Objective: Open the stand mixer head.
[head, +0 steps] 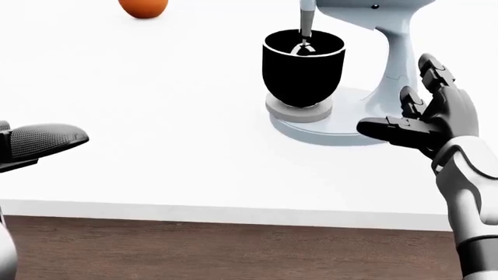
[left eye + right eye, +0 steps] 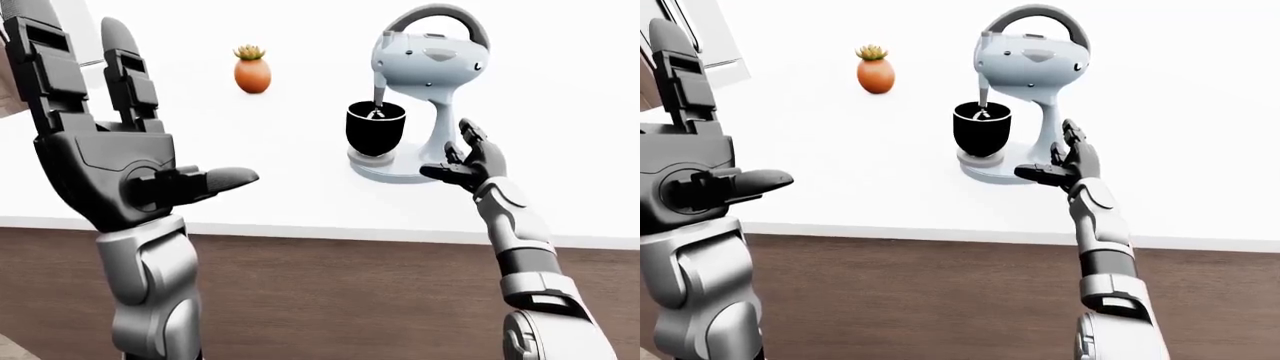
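Counter [image 1: 156,116]: mixer head [image 2: 430,56] whole in eye-views only.

Left hand [image 2: 120,169]: matte dark-grey/black shell, blocky palm plate with moulded panel lines and a round recessed joint at the thumb base. Fingers [image 2: 128,71] are segmented black links with ribbed knuckle blocks and rounded tips; the thumb tip shows a fine mesh texture in the head view. Left forearm [image 2: 150,292]: glossy silver-grey casing, rounded stacked segments.

Right hand [image 1: 436,125]: same dark-grey finish, two segmented fingers [image 1: 432,70], flat thumb link. Right wrist and forearm [image 2: 515,225]: light-grey smooth shell, a black band below it, then another silver cuff. No cables, screws or markings legible.
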Tool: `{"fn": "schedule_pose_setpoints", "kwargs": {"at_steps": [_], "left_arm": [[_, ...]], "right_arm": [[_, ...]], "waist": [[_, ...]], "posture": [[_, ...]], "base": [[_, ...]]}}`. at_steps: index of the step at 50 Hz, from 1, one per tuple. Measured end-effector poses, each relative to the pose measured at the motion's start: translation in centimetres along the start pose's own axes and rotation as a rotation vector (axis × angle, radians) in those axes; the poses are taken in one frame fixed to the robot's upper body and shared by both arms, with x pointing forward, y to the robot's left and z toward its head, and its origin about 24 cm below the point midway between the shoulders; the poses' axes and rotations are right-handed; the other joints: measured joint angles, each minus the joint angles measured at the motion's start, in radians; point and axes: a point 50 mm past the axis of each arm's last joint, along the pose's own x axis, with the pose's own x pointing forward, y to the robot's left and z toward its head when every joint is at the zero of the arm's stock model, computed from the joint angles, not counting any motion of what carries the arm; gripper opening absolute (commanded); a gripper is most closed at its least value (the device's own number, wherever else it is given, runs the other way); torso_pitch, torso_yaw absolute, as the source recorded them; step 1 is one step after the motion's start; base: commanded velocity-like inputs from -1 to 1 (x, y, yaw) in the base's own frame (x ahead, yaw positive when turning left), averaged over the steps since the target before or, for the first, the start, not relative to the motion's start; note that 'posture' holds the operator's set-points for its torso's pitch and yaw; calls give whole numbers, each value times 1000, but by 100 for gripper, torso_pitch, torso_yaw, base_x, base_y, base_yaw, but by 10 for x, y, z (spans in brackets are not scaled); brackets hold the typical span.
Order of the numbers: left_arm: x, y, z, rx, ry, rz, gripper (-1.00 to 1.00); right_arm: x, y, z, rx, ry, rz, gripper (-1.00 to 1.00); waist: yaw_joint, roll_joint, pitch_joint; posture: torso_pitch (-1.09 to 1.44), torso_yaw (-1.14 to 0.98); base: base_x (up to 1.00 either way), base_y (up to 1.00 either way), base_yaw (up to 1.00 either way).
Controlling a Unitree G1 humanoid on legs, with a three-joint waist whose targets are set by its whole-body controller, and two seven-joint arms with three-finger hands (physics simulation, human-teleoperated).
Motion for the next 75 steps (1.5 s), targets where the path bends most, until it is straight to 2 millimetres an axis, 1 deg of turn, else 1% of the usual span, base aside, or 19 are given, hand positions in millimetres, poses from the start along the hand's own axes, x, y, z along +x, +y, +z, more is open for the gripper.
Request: {"fn": "schedule_pose_setpoints", "kwargs": {"at_steps": [15, 27, 48, 54, 59, 63, 71, 75], "left_arm": [[0, 0, 0, 2, 1, 1, 100], [1, -1, 0, 3, -1, -3, 100], [3, 0, 1, 11, -5, 0, 100], [2, 1, 0, 11, -4, -1, 100], [2, 1, 1, 12, -5, -1, 100], [1, 1, 2, 11, -7, 1, 100], [0, 1, 0, 11, 0, 1, 100], [0, 0, 0, 9, -1, 0, 100]], "right_arm": [[1, -1, -1, 4, 5, -5, 100], [2, -4, -8, 4, 19, -14, 100], [7, -3, -11, 3, 17, -13, 100], [5, -3, -10, 1, 11, -12, 100], [3, -2, -4, 3, -5, -7, 100], [-4, 0, 6, 4, -44, 0, 100], [-35, 12, 39, 44, -145, 29, 100], [-49, 19, 45, 95, -170, 46, 100]], "waist": [[0, 0, 0], [-1, 1, 0], [-2, 1, -1], [-1, 0, 1], [1, 0, 2], [4, -1, 3], [8, -5, 1], [5, -8, -2]], "posture": [[-27, 0], [-27, 0], [-27, 0], [-27, 0], [-27, 0], [-27, 0], [-27, 0], [-27, 0]], "base": [[0, 0, 0], [0, 0, 0], [0, 0, 0], [0, 0, 0], [0, 0, 0], [0, 0, 0], [0, 0, 0], [0, 0, 0]]}}
